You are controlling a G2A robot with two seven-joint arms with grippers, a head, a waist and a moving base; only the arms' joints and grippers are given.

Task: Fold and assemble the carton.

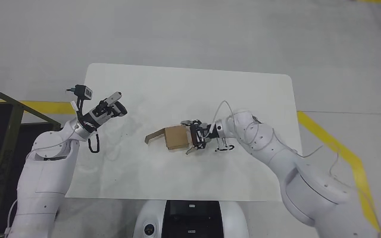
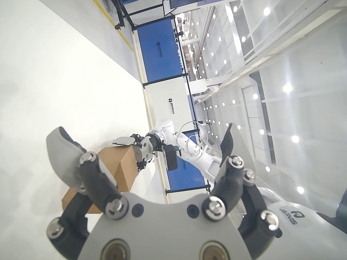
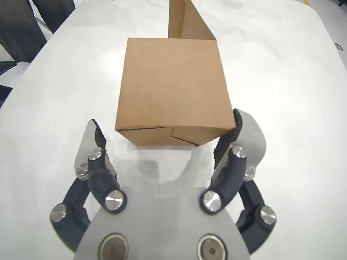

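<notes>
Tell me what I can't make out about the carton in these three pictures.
Right wrist view: the brown cardboard carton's far opening, hidden behind its own top panel.
Left wrist view: the carton's near flap, partly covered by the left hand.
Top view: whether the right hand touches the carton, too small.

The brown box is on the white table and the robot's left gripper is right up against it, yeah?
No. The carton is on the white table, but it's the right gripper up against it, as the right wrist view shows. The left gripper sits apart from it.
</notes>
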